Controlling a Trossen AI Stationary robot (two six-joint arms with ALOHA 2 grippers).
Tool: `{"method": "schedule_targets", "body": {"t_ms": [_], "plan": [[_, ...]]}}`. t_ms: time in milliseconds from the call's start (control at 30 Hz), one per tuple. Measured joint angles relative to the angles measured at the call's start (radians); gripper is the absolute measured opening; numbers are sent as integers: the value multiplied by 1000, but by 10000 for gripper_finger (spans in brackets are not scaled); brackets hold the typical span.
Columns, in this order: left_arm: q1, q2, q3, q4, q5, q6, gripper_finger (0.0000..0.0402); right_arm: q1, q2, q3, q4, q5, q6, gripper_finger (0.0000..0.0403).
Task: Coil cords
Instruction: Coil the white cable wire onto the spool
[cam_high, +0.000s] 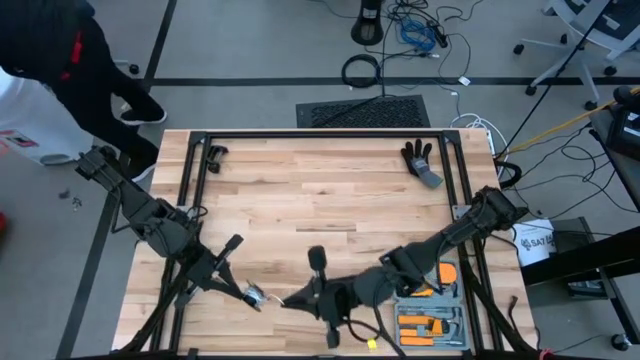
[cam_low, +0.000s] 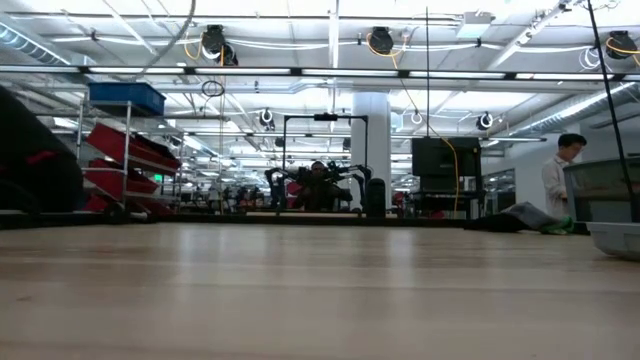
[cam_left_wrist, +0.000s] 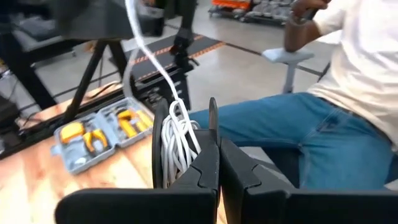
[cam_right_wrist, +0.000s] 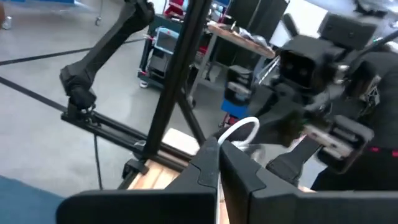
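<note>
Left wrist view shows the left gripper (cam_left_wrist: 214, 163) with its fingers pressed together on the rim of the black reel (cam_left_wrist: 163, 149), which stands on edge with several turns of white cord (cam_left_wrist: 177, 140) wound on it and one free strand running up and away from it. From overhead, that gripper (cam_high: 250, 294) and the right gripper (cam_high: 300, 298) meet close together over the near edge of the table (cam_high: 330, 200), the cord a short pale line between them. The right wrist view shows the right gripper's fingers closed around a loop of the cord (cam_right_wrist: 239, 132). I judge the main risk to be the thin pinch on the reel's rim: a pull from the right arm could twist the reel out of the fingers, or drag wound turns off sideways. The strand could also slip from the right fingers and go slack, or tighten hard if the arms draw apart. Both grippers work right at the table's front edge, so anything dropped may fall to the floor. The tool case (cam_high: 430, 320) lies just beside the right arm, and a seated person's leg (cam_left_wrist: 292, 130) is close beyond the edge. Open wood lies toward the middle and far side; only a glove (cam_high: 421, 162) rests there.
</note>
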Motion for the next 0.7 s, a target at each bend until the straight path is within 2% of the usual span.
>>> {"method": "schedule_targets", "body": {"t_ms": [233, 400, 700], "plan": [[19, 26, 0, 50, 53, 10, 2, -56, 0, 0, 27, -95, -17, 0], [60, 51, 0, 78, 68, 9, 2, -60, 11, 0, 42, -103, -24, 0], [131, 132, 0, 156, 253, 11, 2, -89, 40, 0, 78, -150, -38, 0]]}}
